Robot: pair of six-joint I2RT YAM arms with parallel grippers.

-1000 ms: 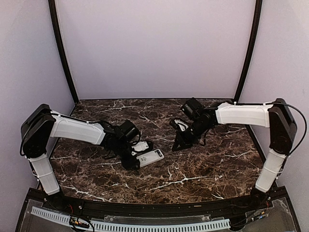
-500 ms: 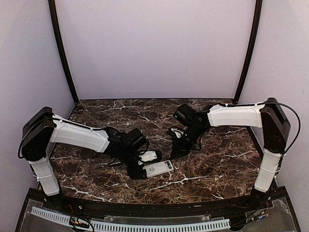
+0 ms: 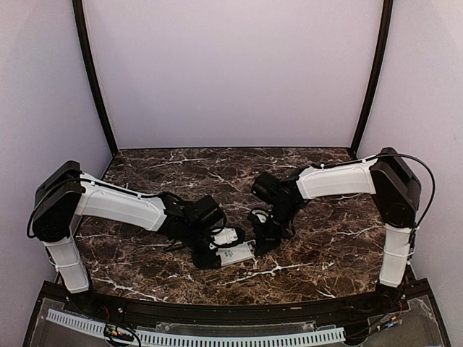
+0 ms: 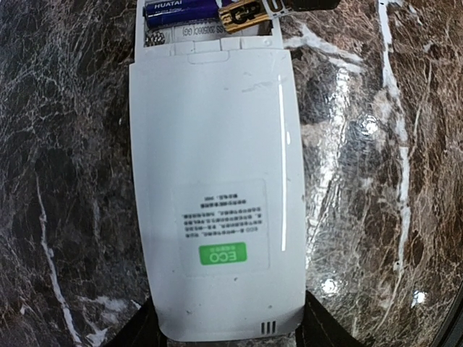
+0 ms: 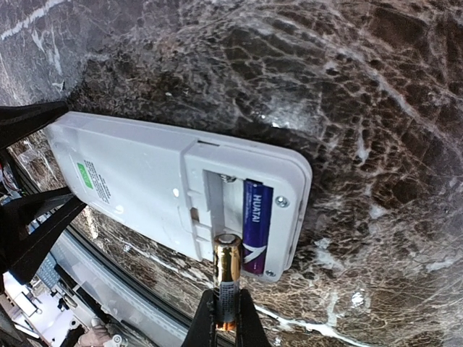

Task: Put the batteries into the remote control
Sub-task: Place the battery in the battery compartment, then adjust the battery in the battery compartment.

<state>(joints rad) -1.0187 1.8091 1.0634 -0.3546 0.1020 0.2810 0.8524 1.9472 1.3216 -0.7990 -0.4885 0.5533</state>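
Observation:
The white remote control (image 3: 236, 253) lies back side up on the marble table, its battery compartment open. My left gripper (image 3: 208, 254) is shut on its end with the green ECO sticker; in the left wrist view the remote (image 4: 217, 181) fills the frame, gripped at the bottom by my gripper (image 4: 228, 334). A blue battery (image 5: 256, 224) sits in the far slot. My right gripper (image 5: 226, 322) is shut on a gold battery (image 5: 226, 278), whose tip is at the edge of the empty slot next to the blue one. The right gripper shows from above (image 3: 260, 238) at the remote's right end.
A small flat white piece (image 3: 228, 236) just behind the remote is part of the left gripper. The table's near edge with its black rail (image 3: 231, 307) runs close in front of the remote; it also shows in the right wrist view (image 5: 108, 278).
My left gripper has carried the remote right and toward the near edge. My right arm has swung left and down, bringing the gold battery to the open compartment.

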